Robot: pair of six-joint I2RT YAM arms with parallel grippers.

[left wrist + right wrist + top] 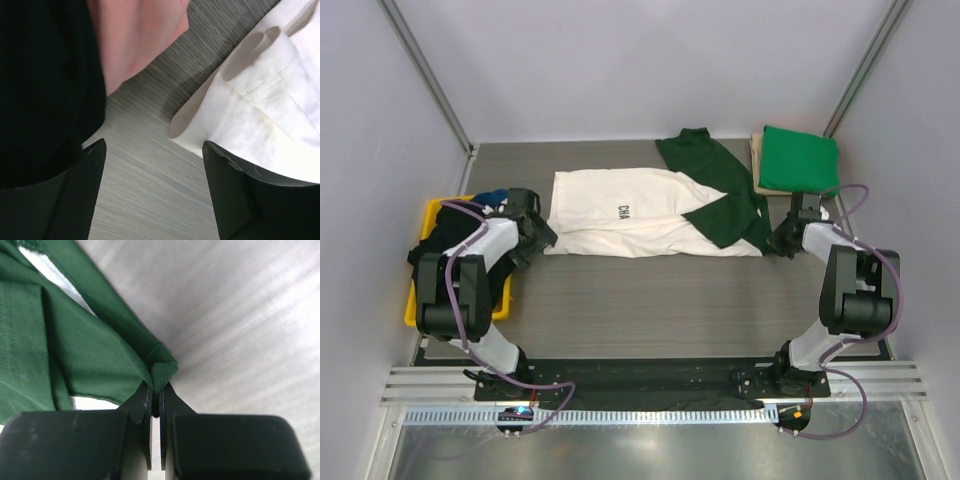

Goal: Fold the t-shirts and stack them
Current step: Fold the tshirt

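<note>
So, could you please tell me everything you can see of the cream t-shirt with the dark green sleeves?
The cream t-shirt is soft cotton-looking cloth with dark green sleeves and dark letters CHA on the body. It lies flat, sideways across the grey table, lightly wrinkled, one sleeve folded over the body. The right gripper is shut on a ribbed green edge; the open left gripper sits at its stitched hem.
</note>
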